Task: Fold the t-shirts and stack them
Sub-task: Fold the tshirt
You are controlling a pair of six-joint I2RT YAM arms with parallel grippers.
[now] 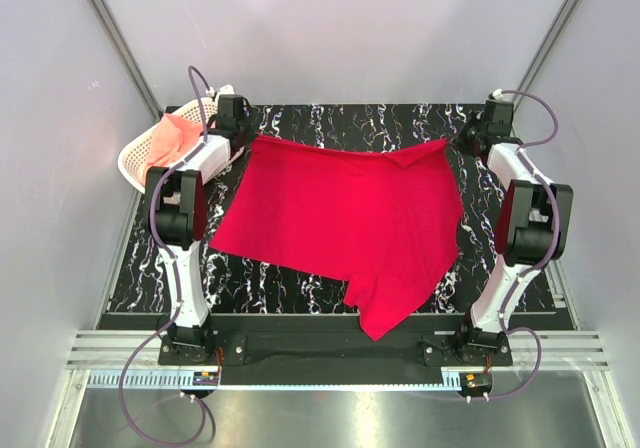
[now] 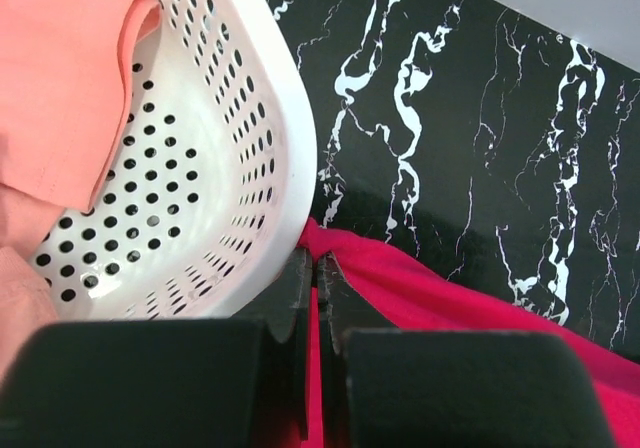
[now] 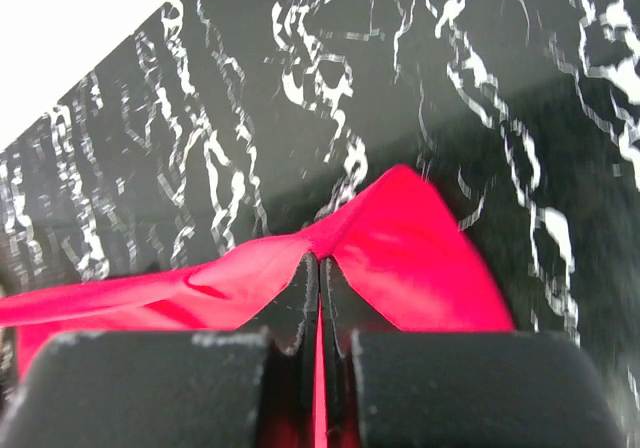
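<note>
- Currently clamped tight on one far corner of the red shirt with the left gripper; no gap between the fingers, cloth running out to their right.
- Likewise clamped on the opposite far corner with the right gripper; cloth peaked into a ridge at the fingertips, falling away to both sides.
- Held by two corners, probably to draw the far edge taut and spread the body flat on the table between the two pairs of fingers; near end trailing past the table's near edge.
- Note the basket immediately left of the left fingers, touching or nearly so; pink shirt inside it, not yet folded.
- Judged step: flattening before the first fold. Keep tension equal on both corners; avoid dragging the basket.
</note>
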